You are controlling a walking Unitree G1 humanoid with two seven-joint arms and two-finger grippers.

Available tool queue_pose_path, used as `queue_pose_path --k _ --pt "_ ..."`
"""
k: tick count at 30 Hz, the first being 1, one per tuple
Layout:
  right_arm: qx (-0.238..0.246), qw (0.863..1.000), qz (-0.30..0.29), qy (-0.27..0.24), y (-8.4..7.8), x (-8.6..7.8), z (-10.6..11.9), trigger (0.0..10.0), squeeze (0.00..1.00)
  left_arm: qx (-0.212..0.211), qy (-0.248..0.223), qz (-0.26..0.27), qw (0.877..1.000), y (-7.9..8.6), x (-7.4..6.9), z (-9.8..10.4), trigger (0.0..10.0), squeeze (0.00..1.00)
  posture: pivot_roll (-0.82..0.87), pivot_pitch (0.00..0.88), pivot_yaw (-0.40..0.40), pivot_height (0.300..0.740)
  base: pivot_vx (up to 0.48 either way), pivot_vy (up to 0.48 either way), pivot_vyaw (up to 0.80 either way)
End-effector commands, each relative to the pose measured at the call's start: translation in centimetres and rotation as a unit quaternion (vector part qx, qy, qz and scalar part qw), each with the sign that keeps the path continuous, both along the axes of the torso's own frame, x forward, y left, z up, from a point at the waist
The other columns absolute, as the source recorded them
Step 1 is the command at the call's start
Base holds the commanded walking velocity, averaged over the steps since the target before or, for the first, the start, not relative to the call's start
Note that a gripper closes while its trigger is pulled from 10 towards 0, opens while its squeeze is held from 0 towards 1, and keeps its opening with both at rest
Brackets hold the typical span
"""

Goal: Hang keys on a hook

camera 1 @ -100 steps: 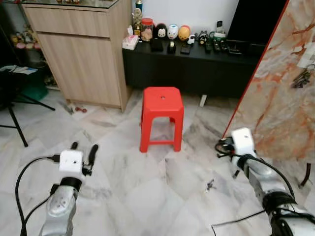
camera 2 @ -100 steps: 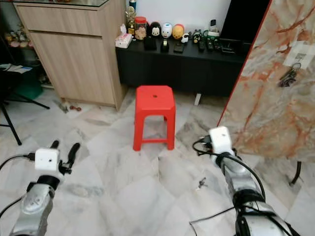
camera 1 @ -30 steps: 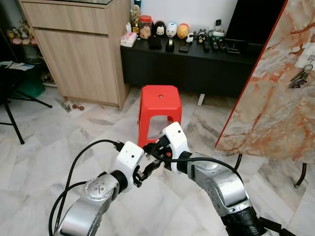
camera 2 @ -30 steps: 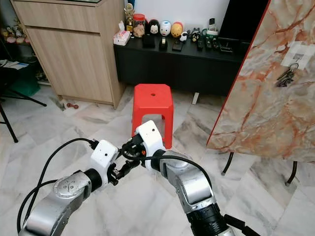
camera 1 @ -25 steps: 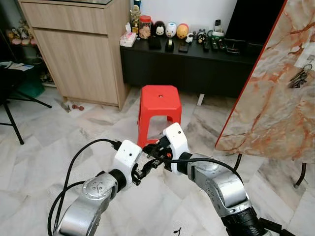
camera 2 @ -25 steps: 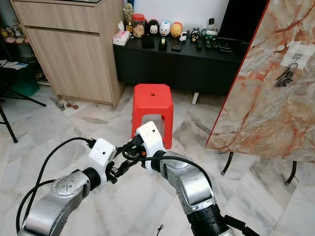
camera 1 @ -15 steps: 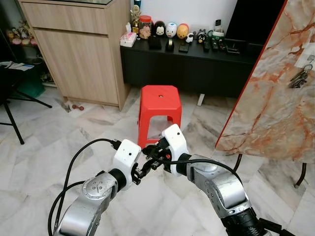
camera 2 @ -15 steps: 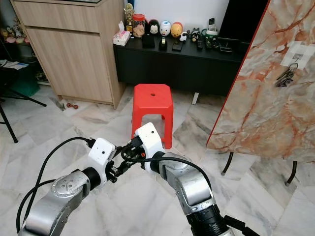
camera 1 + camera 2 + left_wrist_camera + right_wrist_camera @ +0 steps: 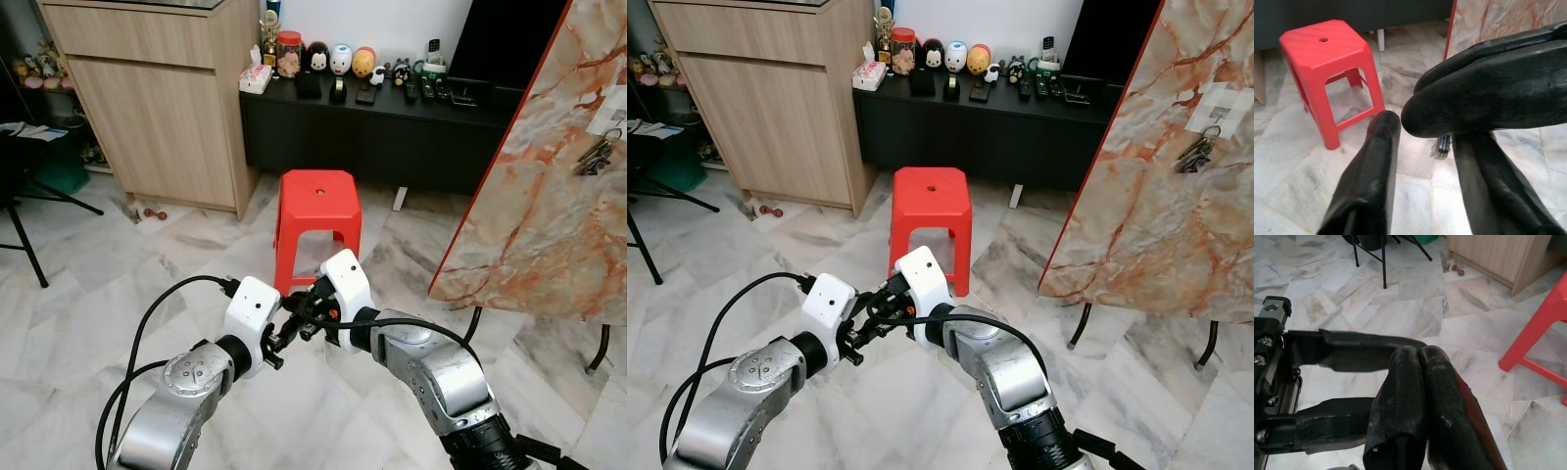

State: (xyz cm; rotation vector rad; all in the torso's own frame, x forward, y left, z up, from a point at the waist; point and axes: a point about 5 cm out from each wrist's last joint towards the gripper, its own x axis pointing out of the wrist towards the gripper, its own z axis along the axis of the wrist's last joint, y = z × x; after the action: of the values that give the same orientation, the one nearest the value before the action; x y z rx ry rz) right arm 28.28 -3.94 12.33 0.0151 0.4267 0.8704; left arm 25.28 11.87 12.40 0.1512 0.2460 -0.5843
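Observation:
My two grippers meet low in front of me. The left gripper (image 9: 286, 339) is open, and the shut fingers of the right gripper (image 9: 302, 321) lie between its fingers (image 9: 1374, 176). In the right wrist view the right gripper (image 9: 1417, 355) has its tips pressed together with nothing visible between them. A small dark bunch of keys (image 9: 1443, 146) shows just under those fingers; I cannot tell whether it hangs from them or lies on the floor. On the marble panel (image 9: 539, 206) at the right, a white hook plate (image 9: 610, 119) carries another bunch of keys (image 9: 594, 159).
A red plastic stool (image 9: 316, 201) stands just beyond the grippers. Behind it are a low black cabinet (image 9: 392, 132) with figurines and a wooden cupboard (image 9: 157, 108). The marble panel rests on thin black legs (image 9: 600, 352). A black stand leg (image 9: 29, 250) is at the left.
3.3 s ago the arms were apart at either side, with keys on the floor near the right arm. Over the last second the grippers stay together, almost still.

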Motion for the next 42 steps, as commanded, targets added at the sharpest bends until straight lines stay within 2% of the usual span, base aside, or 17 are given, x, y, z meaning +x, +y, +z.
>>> queue_pose_path --k 1,23,24,35,38,40,41,42 --pt "0.000 1.000 -0.001 -0.005 -0.1 -0.1 0.3 10.0 0.00 -0.005 -0.010 -0.002 1.000 0.0 0.1 0.4 0.0 0.00 0.05 0.039 -0.102 0.740 0.000 0.000 0.00" --pt "0.002 1.000 -0.017 -0.010 -0.5 0.3 0.4 10.0 0.00 -0.006 -0.011 -0.004 1.000 0.0 0.0 0.4 0.0 0.00 0.05 0.042 -0.100 0.740 0.000 0.000 0.00" --pt "0.002 1.000 -0.017 -0.010 -0.5 0.3 0.4 10.0 1.00 -0.006 -0.012 -0.004 1.000 0.0 0.0 0.4 0.0 0.00 0.05 0.042 -0.101 0.740 0.000 0.000 0.00" --pt "-0.006 0.998 -0.065 -0.016 -1.4 1.2 0.4 10.0 1.00 -0.007 -0.011 -0.006 1.000 0.0 0.1 0.4 0.0 0.00 0.05 0.042 -0.099 0.740 0.000 0.000 0.00" --pt "-0.001 0.994 -0.108 -0.021 -2.1 1.9 0.6 10.0 1.00 -0.006 -0.011 -0.006 1.000 0.1 0.1 0.4 0.0 0.00 0.06 0.045 -0.098 0.740 0.000 0.000 0.00" --pt "0.022 0.987 -0.158 -0.033 -2.9 2.8 1.2 10.0 1.00 -0.005 -0.010 -0.006 1.000 0.1 0.0 0.4 0.0 0.00 0.06 0.045 -0.098 0.740 0.000 0.000 0.00" --pt "0.022 0.987 -0.158 -0.033 -2.9 2.8 1.2 10.0 1.00 -0.005 -0.010 -0.006 1.000 0.1 0.0 0.4 0.0 0.00 0.06 0.045 -0.098 0.740 0.000 0.000 0.00" --pt "0.037 0.982 -0.180 -0.039 -3.3 3.2 1.7 10.0 0.81 -0.005 -0.009 -0.007 1.000 0.1 0.0 0.4 0.0 0.00 0.06 0.047 -0.096 0.740 0.000 0.000 0.00"
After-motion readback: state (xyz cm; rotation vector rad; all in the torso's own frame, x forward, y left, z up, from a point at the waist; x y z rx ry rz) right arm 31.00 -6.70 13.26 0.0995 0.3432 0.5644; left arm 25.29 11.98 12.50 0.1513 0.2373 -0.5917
